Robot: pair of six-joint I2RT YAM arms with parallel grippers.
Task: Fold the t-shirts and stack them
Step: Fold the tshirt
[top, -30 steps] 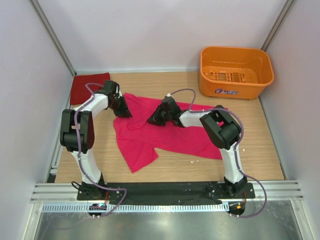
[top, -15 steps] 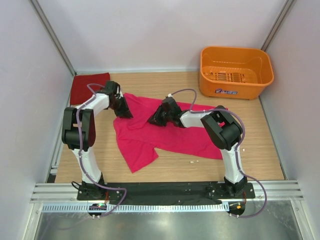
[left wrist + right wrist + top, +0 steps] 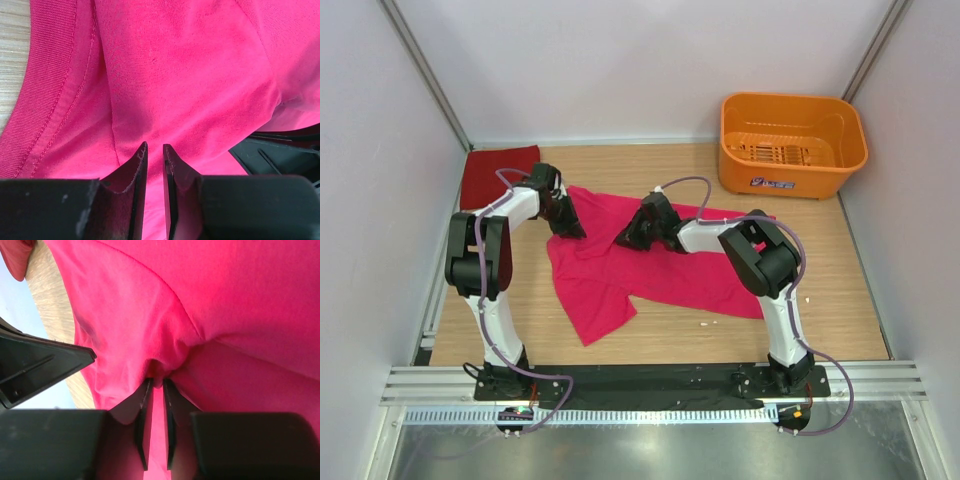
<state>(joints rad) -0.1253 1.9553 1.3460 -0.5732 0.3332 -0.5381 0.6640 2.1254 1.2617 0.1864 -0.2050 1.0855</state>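
The magenta-pink t-shirt (image 3: 660,275) lies spread and rumpled on the middle of the table. My left gripper (image 3: 568,228) is at its upper left, near the collar band (image 3: 50,95). Its jaws (image 3: 155,146) are nearly together just over the pink cloth, with nothing between them yet. My right gripper (image 3: 625,240) is at the shirt's upper middle, and its jaws (image 3: 157,381) pinch a bunched fold of the pink cloth (image 3: 165,360). The two grippers face each other a short way apart. The crimson t-shirt (image 3: 498,172) lies folded flat at the far left corner.
An orange plastic basket (image 3: 790,182) stands at the far right. White walls close in the left, back and right sides. A few small white specks lie on the wood near the shirt's front hem (image 3: 705,323).
Almost nothing has changed. Both arms have shifted very slightly and both keep their place on the pink shirt.
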